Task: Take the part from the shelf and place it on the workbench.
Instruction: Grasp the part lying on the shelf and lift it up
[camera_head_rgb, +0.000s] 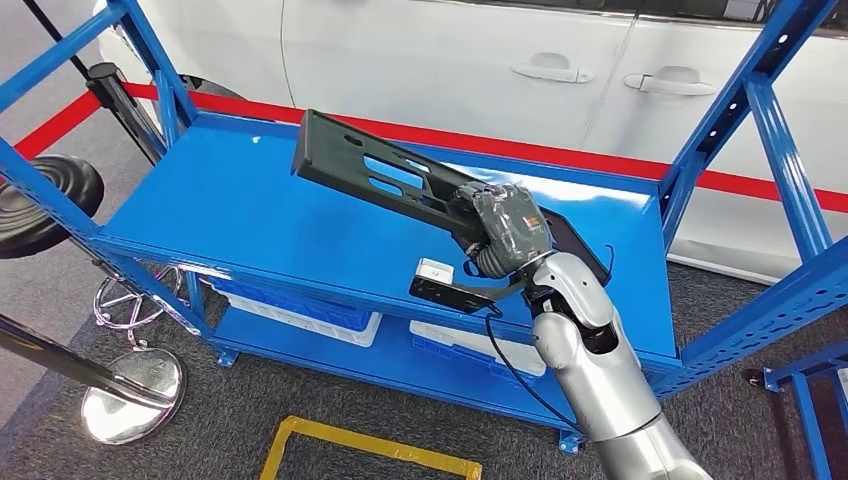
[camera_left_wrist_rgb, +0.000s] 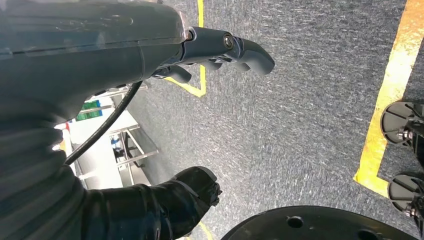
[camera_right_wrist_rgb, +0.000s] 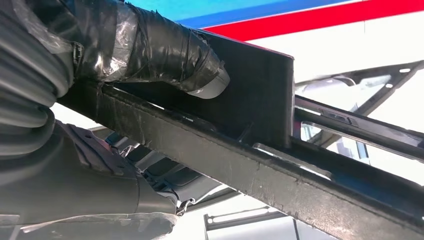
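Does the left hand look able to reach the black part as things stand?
Probably not: the left hand hangs empty above the carpet, while the right hand grips the black part raised over the blue shelf.

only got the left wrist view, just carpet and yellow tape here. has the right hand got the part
Observer: Yes. The right hand grips the long black part, in the head view.
Operator: is it off the shelf
Observer: The far end is tilted up above the blue shelf; I can't tell whether the near end is clear.
Operator: grip solid?
Observer: In the right wrist view the taped thumb presses flat on the part's plate, with the part's bar between thumb and palm.
Operator: whats behind the shelf
Observer: A white car and a red barrier belt, close behind the rack.
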